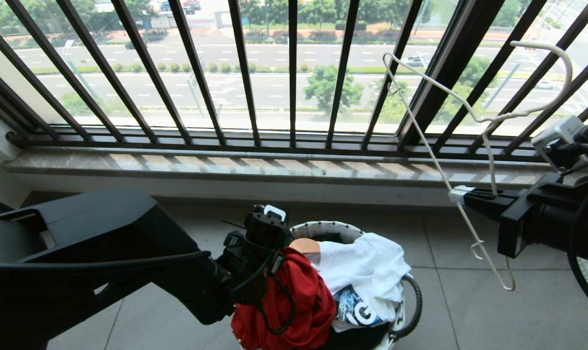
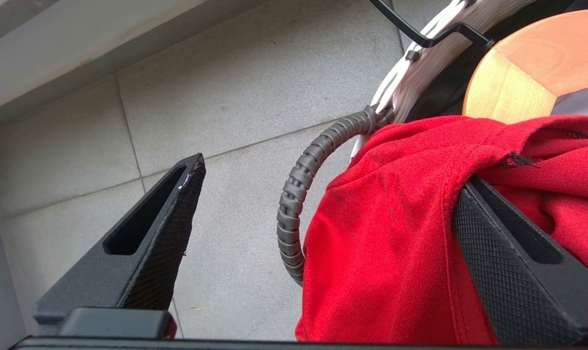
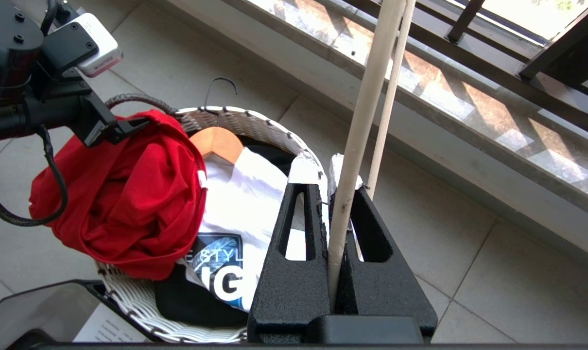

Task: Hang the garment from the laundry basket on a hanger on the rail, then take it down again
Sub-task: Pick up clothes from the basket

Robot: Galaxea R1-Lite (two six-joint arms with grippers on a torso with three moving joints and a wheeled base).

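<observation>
Looking down past the dark railing (image 1: 294, 73) of vertical bars and the stone sill (image 1: 274, 167), I am seeing my two arms working over the tiled floor (image 1: 469, 301). My left gripper (image 2: 323, 214) is reaching down at the laundry basket (image 1: 323, 227), its jaws spread wide; one finger (image 2: 508, 272) is lying under a fold of the red garment (image 1: 294, 301), which is draping over it, while the other finger (image 2: 158, 233) is standing free over the tiles, so nothing is being pinched. That red garment is bunching over the basket rim on the side nearest this gripper, half spilling outside the basket. Just beyond it, inside the basket, a white T-shirt (image 1: 367, 272) with a dark printed graphic is lying over the rounded shoulder of a wooden hanger (image 3: 218, 142). A grey ribbed handle (image 2: 299, 194) is curving off the basket rim just beside the open jaws. My right gripper (image 1: 461, 194) is hovering off to the side, well apart from the basket and higher, with its jaws clamped tight on the thin cream-white hanger (image 1: 474, 114). The hanger is tilting: its curved hook is reaching up above the gripper against the railing bars, and its lower corner is hanging below the fingers. I am not seeing the rail anywhere.
</observation>
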